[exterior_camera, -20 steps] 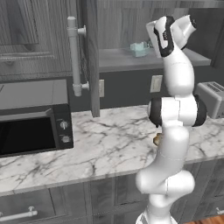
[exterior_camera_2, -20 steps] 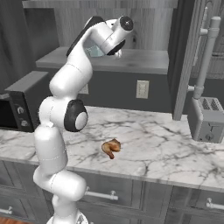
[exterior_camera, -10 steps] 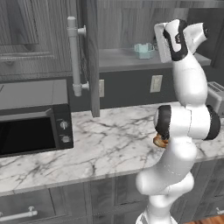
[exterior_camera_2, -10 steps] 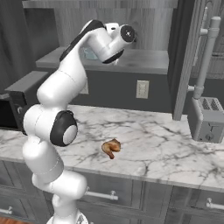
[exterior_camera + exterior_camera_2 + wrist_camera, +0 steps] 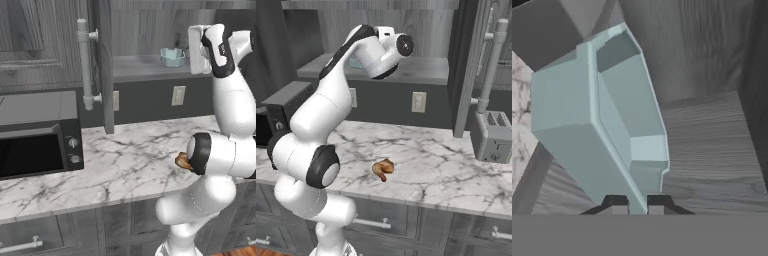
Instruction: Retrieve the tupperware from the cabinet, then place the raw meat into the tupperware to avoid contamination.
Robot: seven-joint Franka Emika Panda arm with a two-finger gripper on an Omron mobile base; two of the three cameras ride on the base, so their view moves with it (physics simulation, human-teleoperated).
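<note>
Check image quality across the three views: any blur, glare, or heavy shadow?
Hand view: tupperware looms close, soft and blocky, its rim between the shut gripper tips; shelf grain smeared. Left base view: flat rendered light, no glare; cabinet interior dim. Right base view: even light, faint shadow under the meat on the counter.

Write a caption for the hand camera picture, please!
The gripper pinches the rim of the tupperware above the cabinet shelf.
</note>
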